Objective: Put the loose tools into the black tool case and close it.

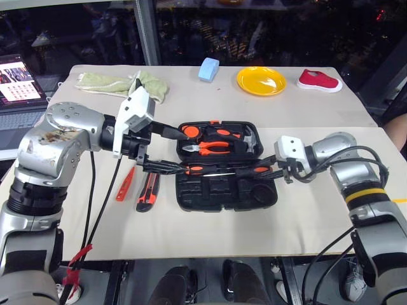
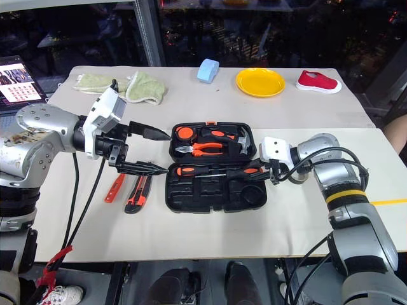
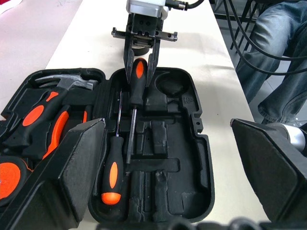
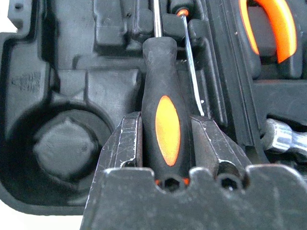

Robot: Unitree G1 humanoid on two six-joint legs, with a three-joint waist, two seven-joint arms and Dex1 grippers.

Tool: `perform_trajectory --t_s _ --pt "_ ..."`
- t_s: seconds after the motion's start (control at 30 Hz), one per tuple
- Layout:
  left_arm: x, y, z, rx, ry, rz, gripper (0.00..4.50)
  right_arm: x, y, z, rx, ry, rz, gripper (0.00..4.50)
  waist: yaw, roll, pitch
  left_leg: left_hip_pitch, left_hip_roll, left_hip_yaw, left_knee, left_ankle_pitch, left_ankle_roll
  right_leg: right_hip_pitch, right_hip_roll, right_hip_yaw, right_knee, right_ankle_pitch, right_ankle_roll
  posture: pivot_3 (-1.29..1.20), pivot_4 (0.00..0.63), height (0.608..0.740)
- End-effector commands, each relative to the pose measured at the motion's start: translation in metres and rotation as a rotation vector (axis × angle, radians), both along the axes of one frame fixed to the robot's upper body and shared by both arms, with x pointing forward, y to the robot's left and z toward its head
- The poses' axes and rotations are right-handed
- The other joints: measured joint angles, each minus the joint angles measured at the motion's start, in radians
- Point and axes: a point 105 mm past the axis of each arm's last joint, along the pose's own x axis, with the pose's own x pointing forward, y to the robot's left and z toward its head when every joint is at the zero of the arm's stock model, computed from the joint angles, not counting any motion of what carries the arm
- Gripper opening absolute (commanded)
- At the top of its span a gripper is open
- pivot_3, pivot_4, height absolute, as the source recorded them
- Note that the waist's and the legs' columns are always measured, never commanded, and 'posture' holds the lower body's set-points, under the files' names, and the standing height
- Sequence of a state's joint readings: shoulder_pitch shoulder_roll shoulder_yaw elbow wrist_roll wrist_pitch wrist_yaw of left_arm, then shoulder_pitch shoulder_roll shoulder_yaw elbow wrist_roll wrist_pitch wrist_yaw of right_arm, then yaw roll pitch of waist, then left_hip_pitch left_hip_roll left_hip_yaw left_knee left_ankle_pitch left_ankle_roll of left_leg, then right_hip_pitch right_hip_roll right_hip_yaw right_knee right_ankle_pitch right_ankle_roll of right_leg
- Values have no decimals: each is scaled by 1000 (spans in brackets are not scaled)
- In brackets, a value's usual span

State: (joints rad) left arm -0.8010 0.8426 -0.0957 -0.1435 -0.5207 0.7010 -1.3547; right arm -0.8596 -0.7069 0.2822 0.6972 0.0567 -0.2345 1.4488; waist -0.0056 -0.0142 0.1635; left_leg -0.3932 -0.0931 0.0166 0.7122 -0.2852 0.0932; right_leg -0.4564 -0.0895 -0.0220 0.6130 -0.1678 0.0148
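Right gripper [image 3: 142, 57] pinching the handle of a black-and-orange screwdriver [image 4: 165, 120], shaft lying over the front half of the open black tool case [image 1: 267, 198], parallel to a second screwdriver [image 3: 113, 167] already lying there. Left gripper [image 1: 166, 149] spread wide, empty, hovering at the case's left end. Pliers [image 1: 213, 147] and hammer [image 3: 67, 81] seated in the rear half. Utility knife [image 1: 147, 192] and orange tester screwdriver [image 1: 124, 185] lie on the table [image 1: 210, 229] left of the case.

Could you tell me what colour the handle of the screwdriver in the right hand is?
Black with an orange oval inlay; the screwdriver shows best in the right wrist view.
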Motion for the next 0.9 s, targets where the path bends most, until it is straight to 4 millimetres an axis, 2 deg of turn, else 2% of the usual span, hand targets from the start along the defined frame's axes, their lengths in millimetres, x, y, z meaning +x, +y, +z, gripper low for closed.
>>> perform_trajectory --t_s 0.03,0.17,0.23,0.3,0.4,0.5,0.57,0.6,0.77,0.9 --pt "-2 2 10 -14 -45 -1 4500 5 -2 9 8 -28 -18 1047 -2 0 0 0 0 0 0 0 0 0 0 0 0 0 0 0 150 732" --pt "-2 0 11 -17 -51 -6 4500 6 1 9 27 -18 -33 1047 -6 0 0 0 0 0 0 0 -1 0 0 0 1 0 0 0 150 732" --pt "0 -1 12 -18 -56 -7 4500 6 5 11 46 -10 -37 2056 -7 0 0 0 0 0 0 0 -1 0 0 0 1 0 0 0 150 732" --pt "2 -2 14 -20 -59 -8 4500 6 8 13 57 -18 -40 2462 -7 0 0 0 0 0 0 0 -1 0 0 0 1 0 -1 0 150 732" --pt "2 -2 14 -20 -59 -9 4500 6 7 21 82 -32 -61 3596 -7 0 0 0 0 -1 0 0 -1 0 0 0 1 0 -1 0 150 732" --pt "2 -2 13 -20 -56 -13 4500 4 5 35 134 -22 -85 4485 -7 0 0 0 0 -1 0 0 -1 0 0 0 1 0 -1 0 150 732" --pt "3 -3 11 -21 -53 -16 4500 0 7 38 158 0 -89 4485 -5 0 0 0 0 -1 0 0 -1 0 0 0 1 0 -1 0 150 732" --pt "3 -4 10 -23 -52 -19 4500 -1 9 38 173 19 -92 4299 -5 0 0 0 0 -1 0 0 -1 0 0 0 1 0 -1 0 150 732" --pt "3 -8 9 -23 -52 -34 4500 -3 29 27 196 36 -83 2751 -7 0 0 0 0 -1 0 0 -1 0 0 1 1 0 -1 0 150 732" --pt "3 -8 8 -15 -52 -41 4500 0 38 20 204 44 -91 1304 -8 0 0 0 0 -1 0 1 -1 -1 0 2 2 0 -1 0 150 732"
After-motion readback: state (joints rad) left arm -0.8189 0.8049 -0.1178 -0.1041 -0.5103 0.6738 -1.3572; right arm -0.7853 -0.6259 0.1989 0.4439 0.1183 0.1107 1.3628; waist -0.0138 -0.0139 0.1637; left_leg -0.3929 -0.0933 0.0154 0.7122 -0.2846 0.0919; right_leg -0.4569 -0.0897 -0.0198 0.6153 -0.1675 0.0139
